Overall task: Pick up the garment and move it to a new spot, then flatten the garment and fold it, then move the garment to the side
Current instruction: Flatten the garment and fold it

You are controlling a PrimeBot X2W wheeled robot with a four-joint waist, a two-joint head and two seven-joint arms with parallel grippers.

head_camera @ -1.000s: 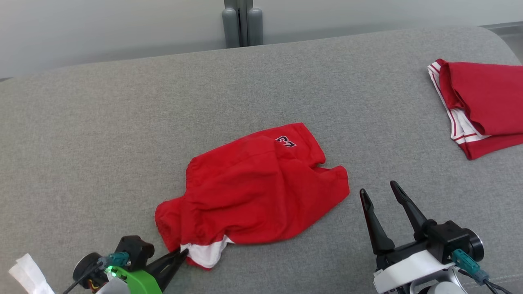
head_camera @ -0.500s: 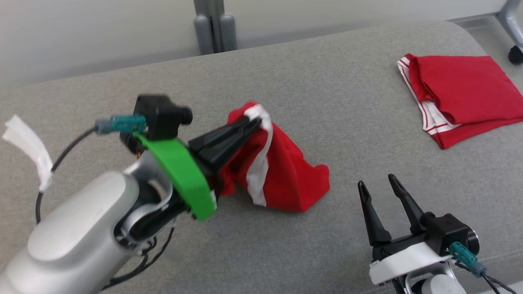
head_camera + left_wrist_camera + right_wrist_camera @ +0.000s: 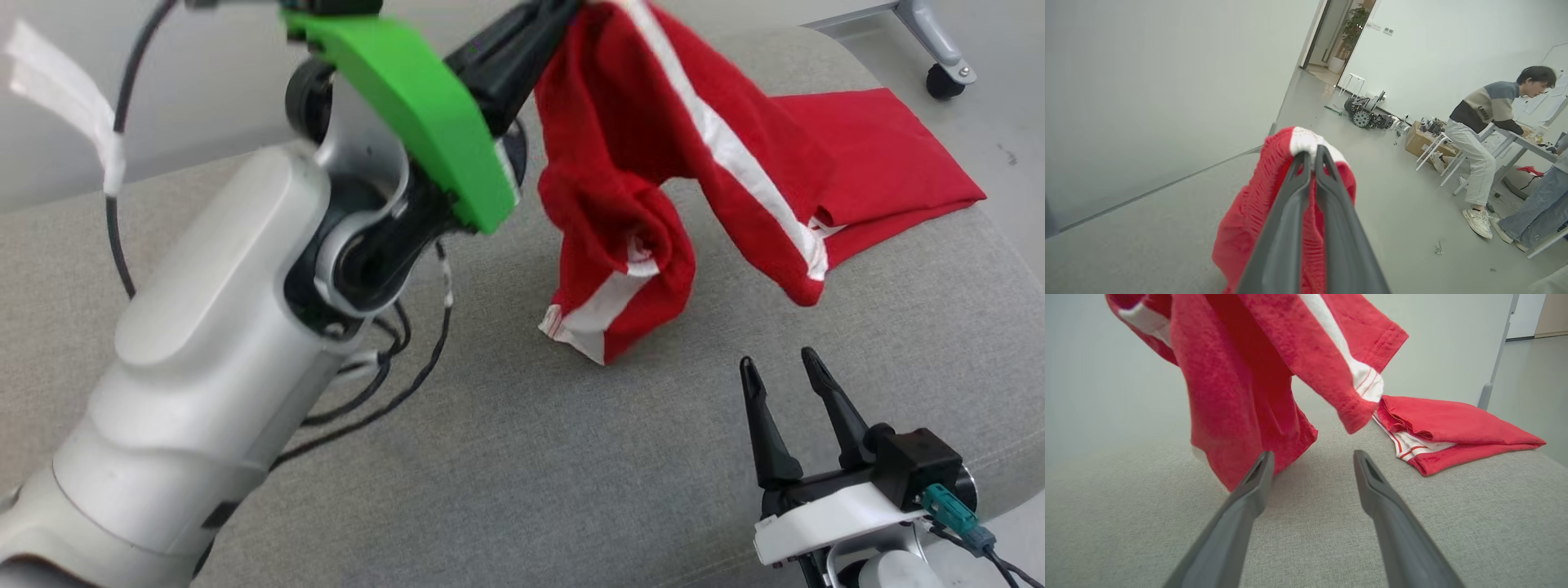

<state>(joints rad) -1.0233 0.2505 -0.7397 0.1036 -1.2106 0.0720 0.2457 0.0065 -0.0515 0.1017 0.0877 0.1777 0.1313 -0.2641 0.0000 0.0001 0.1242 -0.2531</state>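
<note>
Lifted higher, one garment (image 3: 604, 139) in left gripper (image 3: 1311, 154), one folded cloth (image 3: 882, 155)

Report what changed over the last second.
The left gripper, shut on the garment's white-trimmed edge, rose from the near edge of the cushion and carried it up. The garment, which lay crumpled before, now hangs from it. Nothing was let go. The head camera shifted too. The right gripper stayed open and idle; the folded garment stayed on the cushion.

The garment (image 3: 608, 163) is matt red cloth, the bench (image 3: 531, 457) rough grey weave.
</note>
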